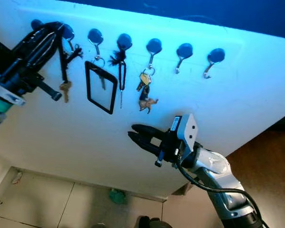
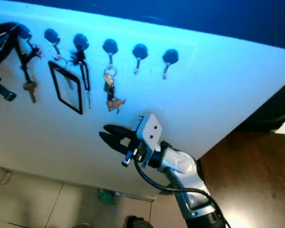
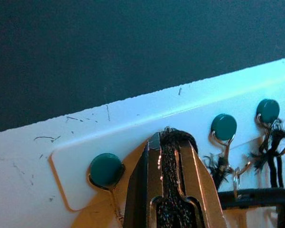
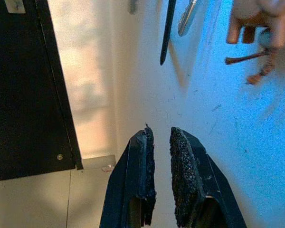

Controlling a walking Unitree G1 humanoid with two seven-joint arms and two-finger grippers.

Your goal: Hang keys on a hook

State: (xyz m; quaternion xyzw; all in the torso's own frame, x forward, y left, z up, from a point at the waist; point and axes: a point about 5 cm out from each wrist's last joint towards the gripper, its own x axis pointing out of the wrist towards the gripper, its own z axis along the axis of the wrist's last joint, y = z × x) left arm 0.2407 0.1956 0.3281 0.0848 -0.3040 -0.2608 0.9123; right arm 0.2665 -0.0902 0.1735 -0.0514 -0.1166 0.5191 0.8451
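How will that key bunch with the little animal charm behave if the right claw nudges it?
Likely to swing: the key bunch hangs free from one hook by a ring. Probably loose and jangly rather than stiff, since keys and charm dangle as separate pieces. It looks light, so a gentle touch from the right claw just below it could set it moving or lift it off.

Seven hooks (image 1: 154, 46) line the wall's (image 1: 228, 104) top edge. Left gripper (image 1: 47, 31) holds keys (image 1: 65, 88) by the left end; right gripper (image 1: 135, 131) hovers below the animal-charm bunch (image 1: 145, 90).
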